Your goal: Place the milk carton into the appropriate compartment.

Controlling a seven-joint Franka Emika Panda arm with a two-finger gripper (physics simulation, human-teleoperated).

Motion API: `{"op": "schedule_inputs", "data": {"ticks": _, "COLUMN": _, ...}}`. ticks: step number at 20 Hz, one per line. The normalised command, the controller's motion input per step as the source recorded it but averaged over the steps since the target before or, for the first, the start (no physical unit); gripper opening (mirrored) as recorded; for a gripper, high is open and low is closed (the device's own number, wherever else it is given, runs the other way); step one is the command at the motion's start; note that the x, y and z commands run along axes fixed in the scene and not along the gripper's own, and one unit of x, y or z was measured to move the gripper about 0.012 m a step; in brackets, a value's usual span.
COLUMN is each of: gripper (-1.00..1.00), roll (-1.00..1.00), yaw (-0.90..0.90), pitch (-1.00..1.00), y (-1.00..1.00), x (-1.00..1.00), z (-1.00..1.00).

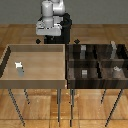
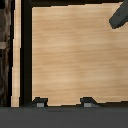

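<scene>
The light wooden tray (image 1: 35, 50) lies below and in front of the pincer (image 1: 48, 41), which hangs released above its back edge, holding nothing. The dark divided bin (image 1: 97, 62) sits off toward the exterior view's right. The milk carton (image 1: 19, 68) stands upright in the tray, well apart from the pincer. The approach seems barely begun; next, the pincer must travel over the carton and descend.

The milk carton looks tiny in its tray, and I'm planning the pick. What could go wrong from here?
1. The milk carton stands far from the gripper, toward the exterior view's left, so the approach may drift.
2. It is small and upright, so the jaws could topple it.
3. Grey blocks in the dark tray look similar and risk a mix-up.
</scene>
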Motion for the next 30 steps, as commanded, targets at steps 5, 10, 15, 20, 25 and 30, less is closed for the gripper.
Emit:
{"op": "schedule_inputs", "data": {"ticks": 5, "gripper": 1.00, "roll": 0.00, "yaw": 0.00, "pitch": 0.00, "y": 0.00, "x": 0.00, "z": 0.00}}
{"op": "schedule_inputs", "data": {"ticks": 10, "gripper": 1.00, "roll": 0.00, "yaw": 0.00, "pitch": 0.00, "y": -0.60, "x": 0.00, "z": 0.00}}
{"op": "schedule_inputs", "data": {"ticks": 15, "gripper": 1.00, "roll": 0.00, "yaw": 0.00, "pitch": 0.00, "y": -1.00, "x": 0.00, "z": 0.00}}
{"op": "schedule_inputs", "data": {"ticks": 20, "gripper": 1.00, "roll": 0.00, "yaw": 0.00, "pitch": 0.00, "y": -1.00, "x": 0.00, "z": 0.00}}
{"op": "schedule_inputs", "data": {"ticks": 25, "gripper": 1.00, "roll": 0.00, "yaw": 0.00, "pitch": 0.00, "y": -1.00, "x": 0.00, "z": 0.00}}
{"op": "schedule_inputs", "data": {"ticks": 30, "gripper": 1.00, "roll": 0.00, "yaw": 0.00, "pitch": 0.00, "y": -0.80, "x": 0.10, "z": 0.00}}
